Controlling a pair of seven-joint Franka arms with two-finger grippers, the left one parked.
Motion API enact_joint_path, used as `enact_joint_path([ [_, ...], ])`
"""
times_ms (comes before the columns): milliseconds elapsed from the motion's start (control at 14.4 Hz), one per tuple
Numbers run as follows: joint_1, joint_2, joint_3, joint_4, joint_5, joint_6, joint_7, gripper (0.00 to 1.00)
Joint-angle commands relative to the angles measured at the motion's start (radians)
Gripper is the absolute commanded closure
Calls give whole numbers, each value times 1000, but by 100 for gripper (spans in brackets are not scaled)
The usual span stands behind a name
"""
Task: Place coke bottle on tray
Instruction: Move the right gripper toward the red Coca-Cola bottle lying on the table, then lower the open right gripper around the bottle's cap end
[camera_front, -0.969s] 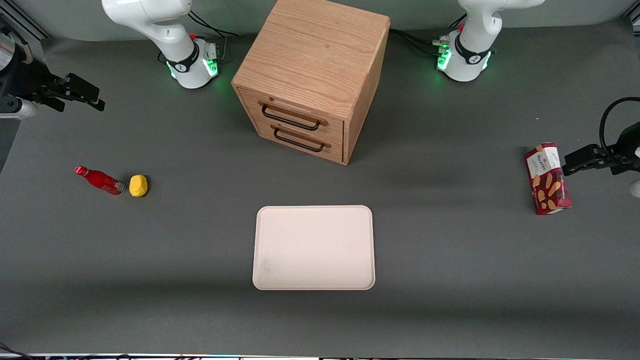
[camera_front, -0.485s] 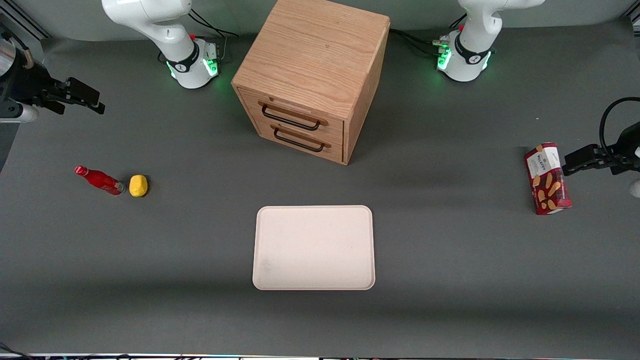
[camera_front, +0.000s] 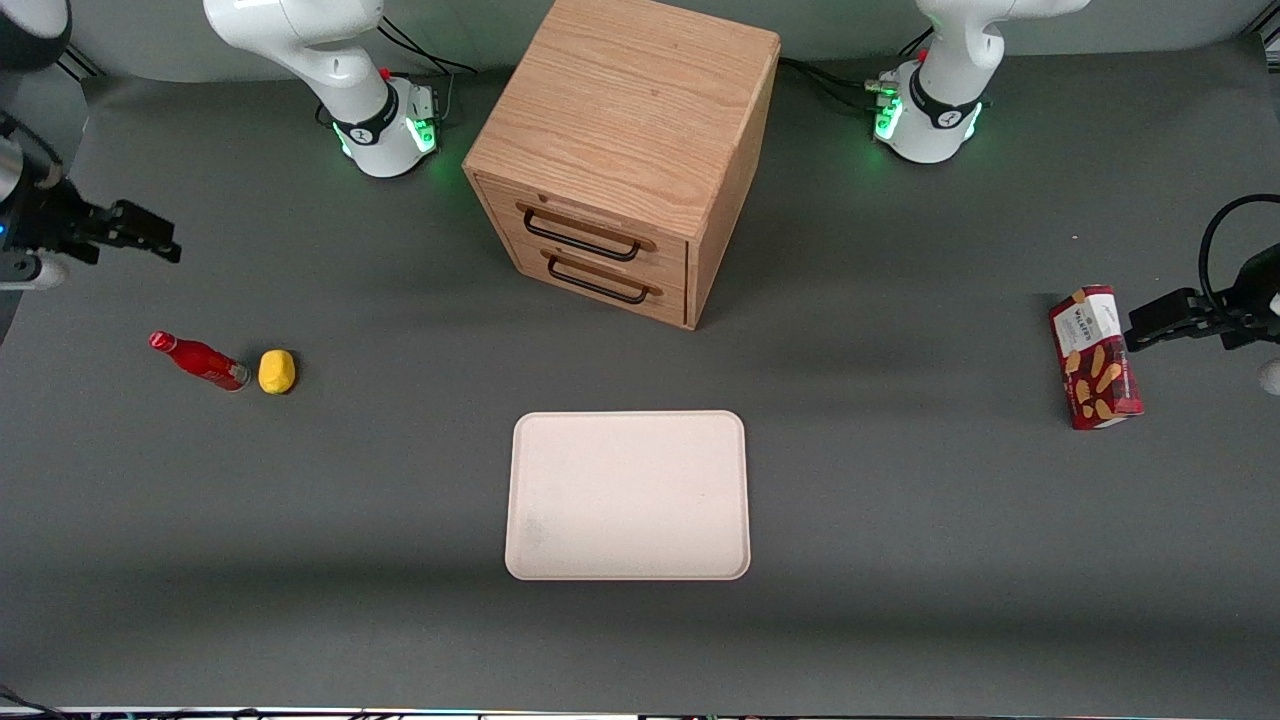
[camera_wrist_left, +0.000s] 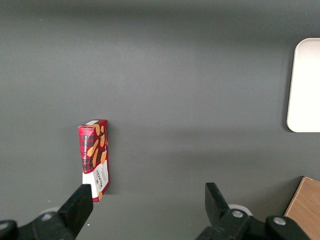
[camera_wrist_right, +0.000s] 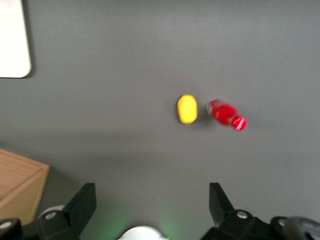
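A robotics lab is suggested: two white arm bases (camera_front: 385, 125) with green lights and cables are bolted to a grey-covered table (camera_front: 900, 520), where a few staged props are laid out.

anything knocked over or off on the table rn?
Only the coke bottle: it lies on its side on the table, base next to the yellow lump, not on the tray. The biscuit box also lies flat. No spills or damage visible. The gripper is open, above the table, farther from the camera than the bottle.
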Motion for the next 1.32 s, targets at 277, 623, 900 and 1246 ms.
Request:
enact_joint_path([
  [277, -3, -56, -240, -352, -40, 422, -394, 0],
  [623, -5, 28, -300, -445, -40, 620, -448, 0],
  [900, -8, 111, -306, -479, -24, 754, -492, 0],
  [1246, -11, 223, -320, -476, 161, 826, -644, 0],
])
